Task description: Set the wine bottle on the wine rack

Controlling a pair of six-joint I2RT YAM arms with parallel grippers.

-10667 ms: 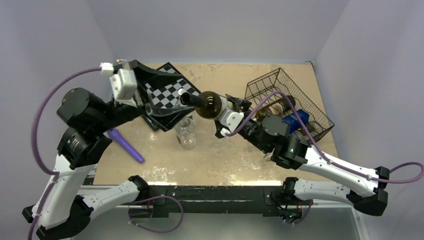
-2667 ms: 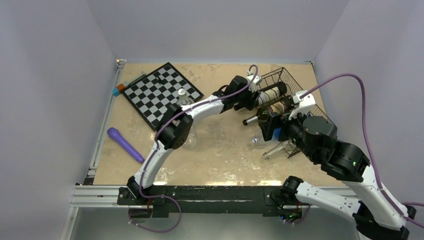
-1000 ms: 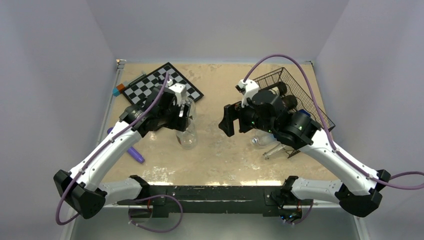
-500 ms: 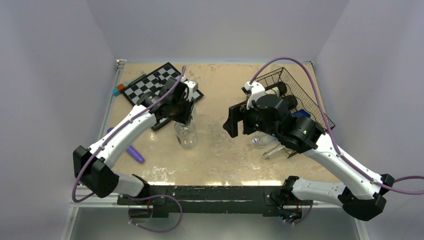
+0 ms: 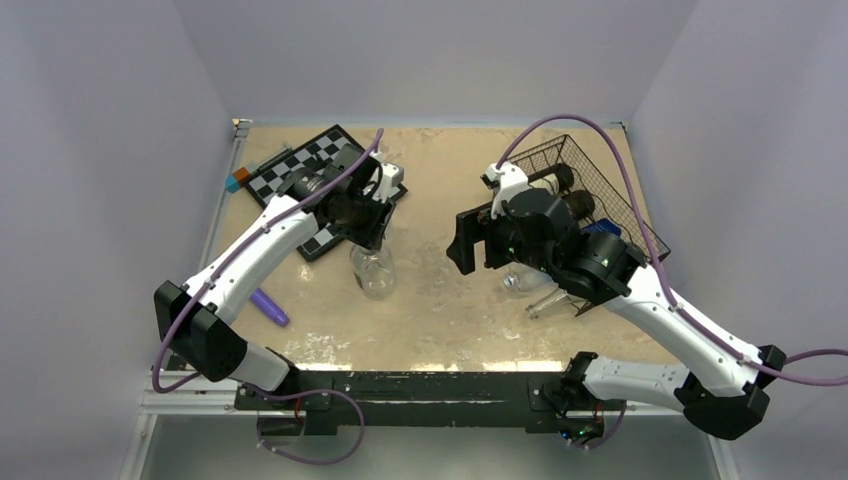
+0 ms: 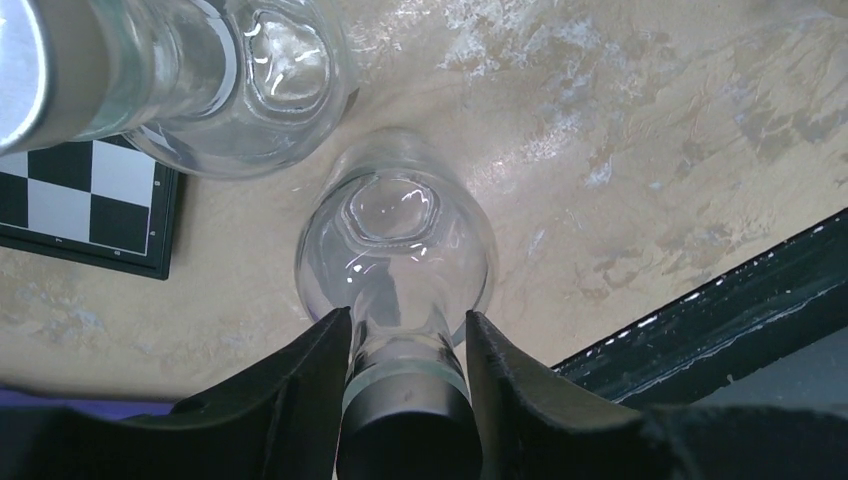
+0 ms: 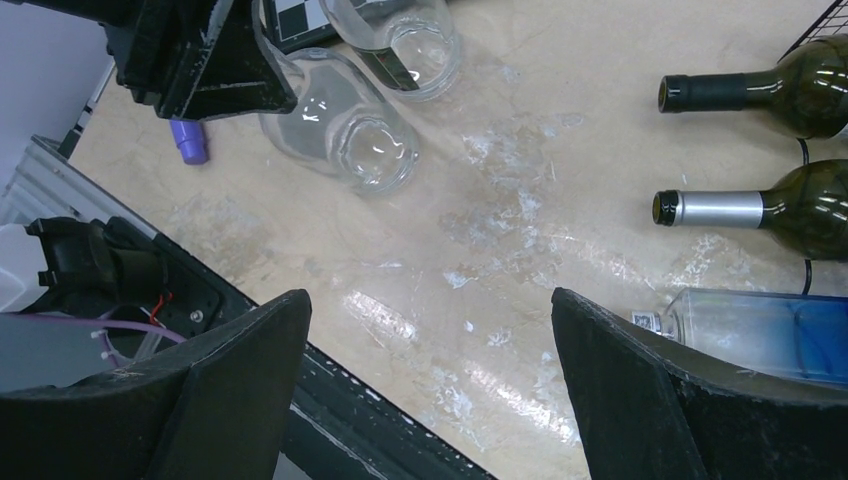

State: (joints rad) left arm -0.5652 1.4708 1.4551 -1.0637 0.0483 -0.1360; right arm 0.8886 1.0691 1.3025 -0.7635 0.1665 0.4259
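Observation:
A clear glass bottle (image 5: 373, 272) (image 6: 395, 250) with a black cap stands upright left of centre. My left gripper (image 5: 371, 232) (image 6: 408, 318) reaches down over it, shut on its neck just below the cap. A second clear bottle (image 6: 250, 80) with a silver cap stands right behind it. The black wire wine rack (image 5: 540, 155) is at the back right and holds two dark green wine bottles (image 7: 795, 95) (image 7: 800, 210). My right gripper (image 5: 462, 243) (image 7: 425, 300) hangs wide open and empty above the table, between the clear bottles and the rack.
A chessboard (image 5: 300, 180) lies at the back left, partly under the left arm. A purple object (image 5: 268, 305) rests near the left edge. A blue-tinted bottle (image 7: 770, 335) lies at the rack's front. The black frame rail (image 5: 420, 385) runs along the near edge.
My left gripper has swung in over the front clear bottle and its jaws have closed around the neck. The right arm has moved lower and sideways and has let go of the wine bottle it held.

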